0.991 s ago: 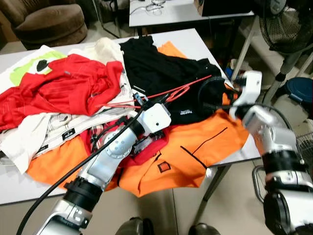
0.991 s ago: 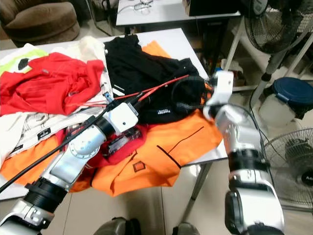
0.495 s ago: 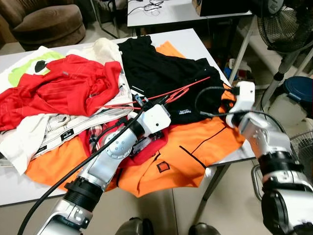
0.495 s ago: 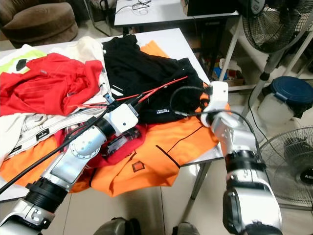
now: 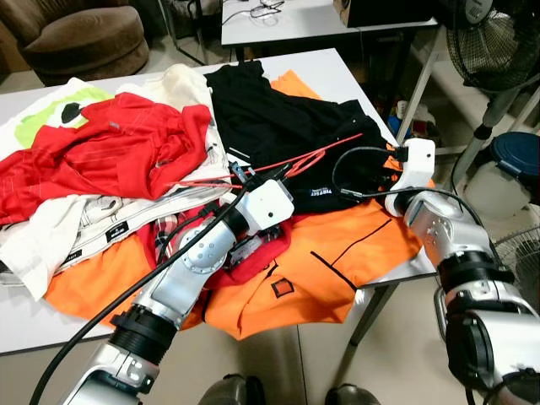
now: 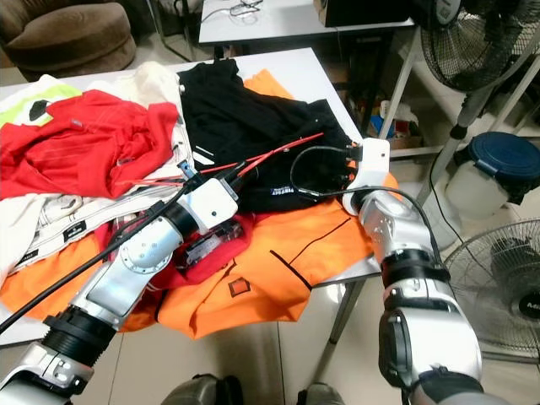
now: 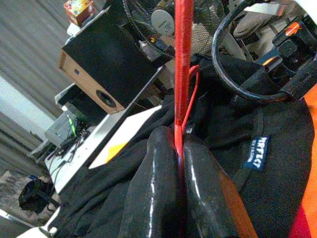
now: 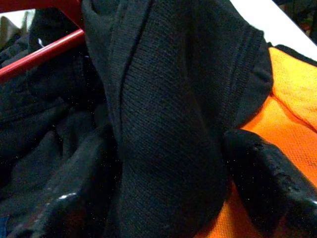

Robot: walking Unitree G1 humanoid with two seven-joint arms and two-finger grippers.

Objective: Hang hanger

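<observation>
A thin red wire hanger (image 5: 314,155) lies across a black garment (image 5: 270,118) on a table heaped with clothes. My left gripper (image 5: 240,174) is shut on the hanger's wire; in the left wrist view its fingertips (image 7: 166,148) pinch the red wire (image 7: 183,74). My right gripper (image 5: 390,157) sits at the right edge of the black garment, beside the hanger's far end. In the right wrist view it (image 8: 166,144) stands open, its fingers (image 8: 267,183) on either side of a fold of black knit cloth (image 8: 168,124).
An orange shirt (image 5: 337,253) hangs over the white table's (image 5: 329,67) near right corner; a red shirt (image 5: 126,143) and pale clothes lie to the left. A standing fan (image 5: 498,42) and blue-lidded bin (image 5: 516,152) stand at the right, a brown armchair (image 5: 76,34) far left.
My right arm has come down slightly, its gripper still at the edge of the black garment. The left gripper and hanger have stayed put.
</observation>
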